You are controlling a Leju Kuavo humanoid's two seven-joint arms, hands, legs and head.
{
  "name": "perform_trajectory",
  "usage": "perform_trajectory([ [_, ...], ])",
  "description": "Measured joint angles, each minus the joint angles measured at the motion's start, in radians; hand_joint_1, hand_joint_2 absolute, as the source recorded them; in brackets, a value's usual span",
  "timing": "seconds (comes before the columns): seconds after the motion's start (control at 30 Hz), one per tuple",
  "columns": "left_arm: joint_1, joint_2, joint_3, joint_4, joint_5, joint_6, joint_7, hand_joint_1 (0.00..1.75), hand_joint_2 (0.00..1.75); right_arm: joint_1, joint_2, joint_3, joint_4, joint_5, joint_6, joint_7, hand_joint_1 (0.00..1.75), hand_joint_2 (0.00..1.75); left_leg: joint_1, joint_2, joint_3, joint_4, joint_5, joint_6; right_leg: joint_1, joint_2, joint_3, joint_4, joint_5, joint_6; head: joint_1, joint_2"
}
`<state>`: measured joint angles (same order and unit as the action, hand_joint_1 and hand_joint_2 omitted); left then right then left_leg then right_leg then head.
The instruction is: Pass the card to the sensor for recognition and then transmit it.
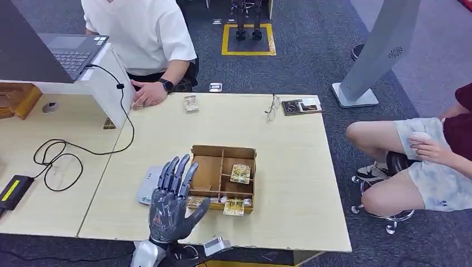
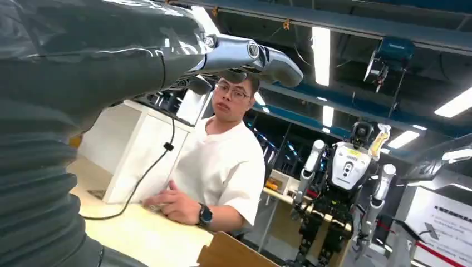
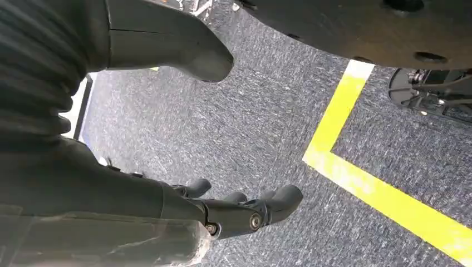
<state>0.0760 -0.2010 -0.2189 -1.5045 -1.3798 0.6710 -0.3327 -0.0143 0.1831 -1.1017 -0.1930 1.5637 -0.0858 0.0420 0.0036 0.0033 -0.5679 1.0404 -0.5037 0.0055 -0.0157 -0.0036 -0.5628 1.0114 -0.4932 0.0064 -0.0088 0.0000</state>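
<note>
My left hand (image 1: 172, 200) is raised over the near part of the table, fingers spread and empty. It partly hides a rounded grey-white sensor pad (image 1: 144, 190) lying flat beside a wooden divided box (image 1: 222, 152). Cards lie in the box: one (image 1: 240, 173) in a middle compartment, another (image 1: 234, 206) in the front row. A further card (image 1: 191, 103) lies at the table's far side. In the left wrist view the fingers (image 2: 261, 55) reach out straight, and the box's corner (image 2: 228, 253) shows below them. My right hand (image 3: 245, 208) hangs over the carpet, loosely extended and holding nothing.
A person in a white shirt (image 1: 139, 33) sits across the table, one hand (image 1: 147, 94) resting on it. A laptop (image 1: 61, 53) stands on a white riser with a black cable (image 1: 61, 156) trailing. Glasses (image 1: 271, 108) and a small tray (image 1: 301, 105) lie at the far right. Another person (image 1: 423, 161) sits to the right.
</note>
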Motion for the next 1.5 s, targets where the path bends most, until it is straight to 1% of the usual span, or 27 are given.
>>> perform_trajectory([
  [0.13,0.005,-0.005,0.014,0.000,-0.013,0.000,-0.005,0.00,1.75,0.000,0.000,0.000,0.000,0.000,0.000,-0.001,0.00,1.75,0.000,0.000,0.000,0.000,0.000,0.000,0.000,0.000,0.000,0.000,0.000,0.000,0.000,0.000],
  [0.5,0.007,-0.006,0.017,0.000,-0.020,0.000,-0.003,0.00,1.75,0.000,0.000,0.000,0.000,0.000,0.000,-0.002,0.00,1.75,0.000,0.000,0.000,0.000,0.000,0.000,0.000,0.000,0.000,0.000,0.000,0.000,0.000,0.000],
  [0.53,0.007,-0.006,0.017,0.000,-0.029,0.000,0.009,0.00,1.75,0.000,0.000,0.000,0.000,0.000,0.000,-0.002,0.00,1.75,0.000,0.000,0.000,0.000,0.000,0.000,0.000,0.000,0.000,0.000,0.000,0.000,0.000,0.000],
  [0.6,0.006,0.001,0.014,0.001,-0.053,0.000,0.060,0.00,1.75,0.000,0.000,0.000,0.000,0.000,0.002,-0.005,0.00,1.75,0.000,0.000,0.000,0.000,0.000,0.000,0.000,0.000,0.000,0.000,0.000,0.000,0.000,0.000],
  [0.63,0.002,0.011,0.003,0.003,-0.069,0.000,0.098,0.00,1.75,0.000,0.000,0.000,0.000,0.001,0.002,-0.007,0.00,1.75,0.000,0.000,0.000,0.000,0.000,0.000,0.000,0.000,0.000,0.000,0.000,0.000,0.000,0.000],
  [0.7,-0.002,0.035,-0.021,0.008,-0.076,0.000,0.148,0.00,1.75,-0.001,0.000,0.000,0.000,0.001,0.002,-0.008,0.00,1.75,0.000,0.000,0.000,0.000,0.000,0.000,0.000,0.000,0.000,0.000,0.000,0.000,0.000,0.000],
  [0.77,-0.005,0.048,-0.034,0.012,-0.072,0.000,0.161,0.00,1.75,-0.001,0.000,0.000,0.000,0.001,0.003,-0.008,0.00,1.75,0.000,0.000,0.000,0.000,0.000,0.000,0.000,0.000,0.000,0.000,0.000,0.000,0.000,0.000],
  [0.9,-0.009,0.069,-0.062,0.024,-0.050,0.000,0.159,0.00,1.75,-0.001,0.000,0.000,0.000,0.000,0.003,-0.008,0.00,1.75,0.000,0.000,0.000,0.000,0.000,0.000,0.000,0.000,0.000,0.000,0.000,0.000,0.000,0.000],
  [1.0,-0.014,0.088,-0.082,0.036,-0.027,0.000,0.131,0.00,1.75,-0.001,0.000,0.000,0.000,0.001,0.004,-0.009,0.00,1.75,0.000,0.000,0.000,0.000,0.000,0.000,0.000,0.000,0.000,0.000,0.000,0.000,0.000,0.000],
  [1.1,-0.023,0.121,-0.113,0.052,-0.011,0.000,0.117,0.00,1.75,-0.001,-0.001,0.000,0.000,0.001,0.006,-0.010,0.00,1.75,0.000,0.000,0.000,0.000,0.000,0.000,0.000,0.000,0.000,0.000,0.000,0.000,0.000,0.000],
  [1.17,-0.027,0.133,-0.126,0.058,-0.001,0.000,0.107,0.00,1.75,-0.001,-0.002,0.000,0.000,0.001,0.006,-0.010,0.00,1.75,0.000,0.000,0.000,0.000,0.000,0.000,0.000,0.000,0.000,0.000,0.000,0.000,0.000,0.000],
  [1.27,-0.034,0.145,-0.146,0.071,0.005,0.000,0.102,0.00,1.75,-0.001,-0.002,0.000,0.000,0.002,0.006,-0.010,0.00,1.75,0.000,0.000,0.000,0.000,0.000,0.000,0.000,0.000,0.000,0.000,0.000,0.000,0.000,0.000],
  [1.5,-0.071,0.155,-0.182,0.097,0.023,0.000,0.106,0.00,1.75,-0.001,-0.002,0.000,0.000,0.001,0.006,-0.009,0.00,1.75,0.000,0.000,0.000,0.000,0.000,0.000,0.000,0.000,0.000,0.000,0.000,0.000,0.000,0.000],
])
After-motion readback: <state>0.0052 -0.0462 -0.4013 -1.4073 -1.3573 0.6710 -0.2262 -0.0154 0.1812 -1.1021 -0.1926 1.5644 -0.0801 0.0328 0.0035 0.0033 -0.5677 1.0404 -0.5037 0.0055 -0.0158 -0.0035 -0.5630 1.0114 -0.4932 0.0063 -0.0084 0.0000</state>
